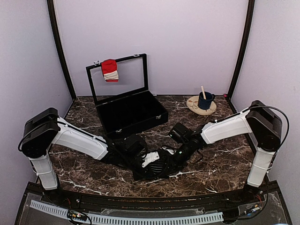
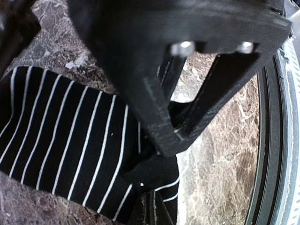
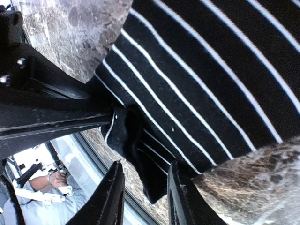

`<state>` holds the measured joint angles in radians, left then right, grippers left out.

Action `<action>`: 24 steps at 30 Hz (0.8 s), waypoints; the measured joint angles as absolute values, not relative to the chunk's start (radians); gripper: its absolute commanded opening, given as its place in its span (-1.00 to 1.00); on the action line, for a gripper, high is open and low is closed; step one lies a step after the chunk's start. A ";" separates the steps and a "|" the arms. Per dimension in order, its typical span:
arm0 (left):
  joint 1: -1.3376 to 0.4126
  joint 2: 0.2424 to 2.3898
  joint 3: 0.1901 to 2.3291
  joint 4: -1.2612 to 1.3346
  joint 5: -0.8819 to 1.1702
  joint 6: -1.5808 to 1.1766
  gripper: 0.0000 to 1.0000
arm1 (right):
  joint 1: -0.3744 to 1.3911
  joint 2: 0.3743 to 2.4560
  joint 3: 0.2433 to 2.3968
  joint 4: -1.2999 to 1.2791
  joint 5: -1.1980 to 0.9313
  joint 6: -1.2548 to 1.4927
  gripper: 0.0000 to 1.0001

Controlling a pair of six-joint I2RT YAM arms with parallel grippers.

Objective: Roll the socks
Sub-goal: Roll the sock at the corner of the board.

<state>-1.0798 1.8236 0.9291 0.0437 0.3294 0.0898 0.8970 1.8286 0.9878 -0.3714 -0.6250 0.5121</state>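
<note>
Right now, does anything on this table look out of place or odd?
Yes. A red and white sock hangs over the top edge of the open lid of the black case, far from the black striped sock, which lies nearer the front. That is an odd place for a sock. Nothing looks spilled or damaged.

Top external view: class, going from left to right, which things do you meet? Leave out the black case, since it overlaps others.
left arm's base → red sock → black striped sock → blue cup → right arm's base
</note>
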 measured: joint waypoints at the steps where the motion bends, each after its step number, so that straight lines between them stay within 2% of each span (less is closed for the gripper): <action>1: -1.080 1.827 0.929 0.044 0.329 0.086 -1.00 | 0.897 1.826 0.988 -0.371 -0.621 0.513 -0.35; 24: -1.080 1.834 0.905 0.110 0.315 -0.093 -1.00 | 0.874 1.722 0.916 -0.337 -0.421 0.513 -0.27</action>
